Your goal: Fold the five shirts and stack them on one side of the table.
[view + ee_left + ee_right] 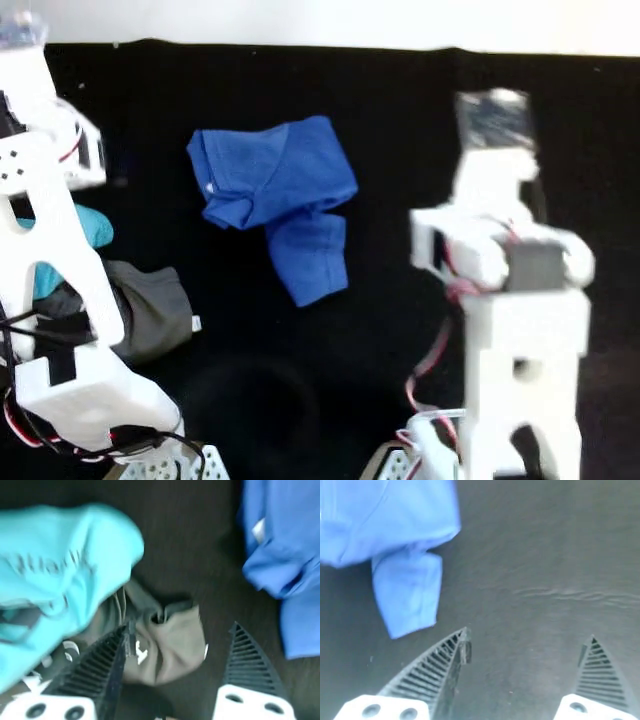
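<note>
Shirts-wise: blue shirt (280, 190) is sitting crumpled upper-middle of the high view on the black worktop (420, 130), with a teal shirt (92, 228) and grey shirt (150, 305) piled at the left edge. The left gripper (180, 627) hovers over the grey one, fingers wide and holding nothing. Same for the right gripper (528, 634), over bare worktop near the blue one.

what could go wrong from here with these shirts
1. The left gripper hangs open over the grey shirt, which lies partly under the teal shirt; a grab might drag both together.
2. The blue shirt is bunched up mid-table; folding it without first spreading it flat would likely give a lumpy fold.
</note>
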Motion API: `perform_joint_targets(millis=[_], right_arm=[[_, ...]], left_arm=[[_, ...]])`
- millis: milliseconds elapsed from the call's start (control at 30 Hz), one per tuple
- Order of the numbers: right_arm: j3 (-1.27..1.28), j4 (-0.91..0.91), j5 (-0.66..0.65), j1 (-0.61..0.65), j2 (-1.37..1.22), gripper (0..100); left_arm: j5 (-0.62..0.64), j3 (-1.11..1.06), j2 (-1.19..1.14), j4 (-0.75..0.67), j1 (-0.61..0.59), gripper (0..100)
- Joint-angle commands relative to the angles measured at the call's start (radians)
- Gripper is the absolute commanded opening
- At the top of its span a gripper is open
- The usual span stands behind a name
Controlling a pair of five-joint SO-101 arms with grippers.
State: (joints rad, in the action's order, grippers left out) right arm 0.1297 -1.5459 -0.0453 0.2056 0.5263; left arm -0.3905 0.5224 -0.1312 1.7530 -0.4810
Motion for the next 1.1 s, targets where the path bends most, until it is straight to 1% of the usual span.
perform_joint_targets(millis=[0, 67, 167, 367, 567, 700, 833, 1067], right_arm=[[-0.151, 0.031, 0.011, 0.096, -0.216, 33.5], [-0.268, 0.058, 0.011, 0.143, -0.348, 33.5], [-0.44, 0.119, 0.011, 0.217, -0.568, 33.5], [-0.825, 0.128, 0.011, 0.367, -1.009, 33.5], [-1.181, 0.127, 0.011, 0.443, -1.343, 33.5], [-1.353, 0.125, 0.011, 0.475, -1.488, 33.5], [-1.475, 0.097, 0.011, 0.506, -1.544, 33.5], [-1.501, 0.165, 0.009, 0.541, -1.633, 33.5]], left_arm=[[-0.02, -0.177, 0.096, 0.008, -0.065, 28], [-0.029, -0.275, 0.142, 0.005, -0.102, 28], [-0.029, -0.426, 0.214, -0.052, -0.163, 28], [-0.034, -0.717, 0.344, -0.17, -0.289, 28], [-0.117, -0.871, 0.476, -0.184, -0.377, 28], [-0.163, -0.921, 0.55, -0.184, -0.432, 28], [-0.201, -0.967, 0.595, -0.184, -0.47, 28], [-0.203, -1.015, 0.607, -0.199, -0.475, 28]])
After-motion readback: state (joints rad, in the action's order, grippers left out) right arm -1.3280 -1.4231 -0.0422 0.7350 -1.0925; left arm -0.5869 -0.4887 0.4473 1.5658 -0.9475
